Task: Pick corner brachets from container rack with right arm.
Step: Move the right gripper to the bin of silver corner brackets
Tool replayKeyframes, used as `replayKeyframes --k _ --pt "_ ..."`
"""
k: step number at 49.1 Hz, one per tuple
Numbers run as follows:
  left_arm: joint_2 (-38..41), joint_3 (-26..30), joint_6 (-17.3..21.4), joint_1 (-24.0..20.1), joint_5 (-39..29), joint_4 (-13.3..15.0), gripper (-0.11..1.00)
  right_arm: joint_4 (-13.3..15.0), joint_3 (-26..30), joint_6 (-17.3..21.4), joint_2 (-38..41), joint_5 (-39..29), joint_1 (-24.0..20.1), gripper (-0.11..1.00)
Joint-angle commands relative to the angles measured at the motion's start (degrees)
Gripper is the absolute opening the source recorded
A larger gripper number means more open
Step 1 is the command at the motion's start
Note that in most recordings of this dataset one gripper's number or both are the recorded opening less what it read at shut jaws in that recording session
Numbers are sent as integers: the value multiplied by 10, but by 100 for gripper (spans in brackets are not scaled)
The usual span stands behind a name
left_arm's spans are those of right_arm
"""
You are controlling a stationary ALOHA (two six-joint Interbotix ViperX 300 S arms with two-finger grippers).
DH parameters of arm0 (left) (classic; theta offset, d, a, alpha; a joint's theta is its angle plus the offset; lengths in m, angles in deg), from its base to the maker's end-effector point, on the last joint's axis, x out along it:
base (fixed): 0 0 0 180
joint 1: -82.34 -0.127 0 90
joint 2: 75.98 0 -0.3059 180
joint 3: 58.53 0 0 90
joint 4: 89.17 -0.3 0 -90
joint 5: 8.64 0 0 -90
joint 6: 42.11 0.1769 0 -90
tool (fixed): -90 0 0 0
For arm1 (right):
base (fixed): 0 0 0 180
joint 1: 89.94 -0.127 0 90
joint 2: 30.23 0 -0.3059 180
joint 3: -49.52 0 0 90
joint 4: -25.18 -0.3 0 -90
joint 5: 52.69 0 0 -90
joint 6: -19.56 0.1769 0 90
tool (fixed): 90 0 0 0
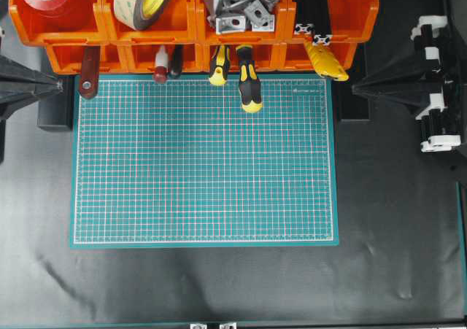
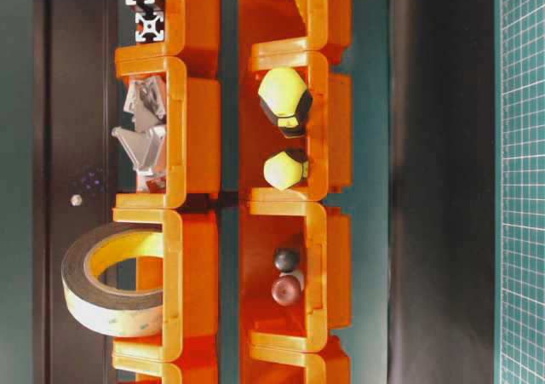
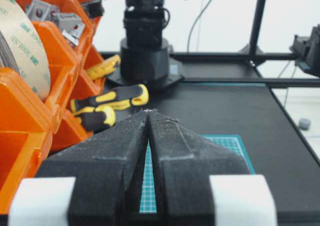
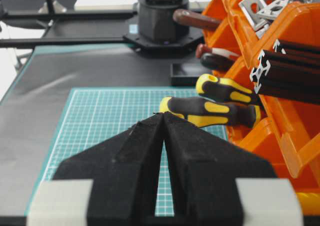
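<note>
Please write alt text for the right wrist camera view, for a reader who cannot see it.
The black right gripper, shut and empty, hangs over a green gridded cutting mat. At right, the orange plastic container rack holds silver-grey metal corner brachets, black slotted bars and yellow-and-black-handled tools.

The brackets (image 1: 237,6) are small silver-grey cast angle pieces with square faces and round holes, heaped loosely at all angles in one upper bin of the rack (image 1: 190,33), third from the left in the overhead view. The rack is bright orange plastic, two rows of joined open-fronted bins along the far edge of the table. The right arm (image 1: 416,81) rests at the right side, well apart from the heap, its jaws pressed together and holding nothing.
</note>
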Motion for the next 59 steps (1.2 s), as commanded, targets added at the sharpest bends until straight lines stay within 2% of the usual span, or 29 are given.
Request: replayKeyframes --k 1,5,9,19,28,42,50,59 --pt "3 35 -7 -3 -25 -19 6 -2 27 4 5 4 5 1" --pt "-1 54 -10 -2 -71 -20 3 -7 48 11 0 -55 5 1" --pt "-4 74 -11 -2 -119 -20 1 -7 77 25 -9 -146 6 0" --pt "-22 106 -10 3 -192 -20 0 -6 188 55 -24 -371 6 0" --pt "-29 117 -10 4 -219 -20 1 -1 326 55 14 -540 14 1" --pt "-29 121 -11 4 -231 -19 0 22 578 50 171 -817 28 1" --pt "-29 122 -11 4 -231 -20 1 38 688 29 253 -899 29 1" --pt "-29 121 -11 4 -231 -20 1 51 772 -14 328 -918 30 1"
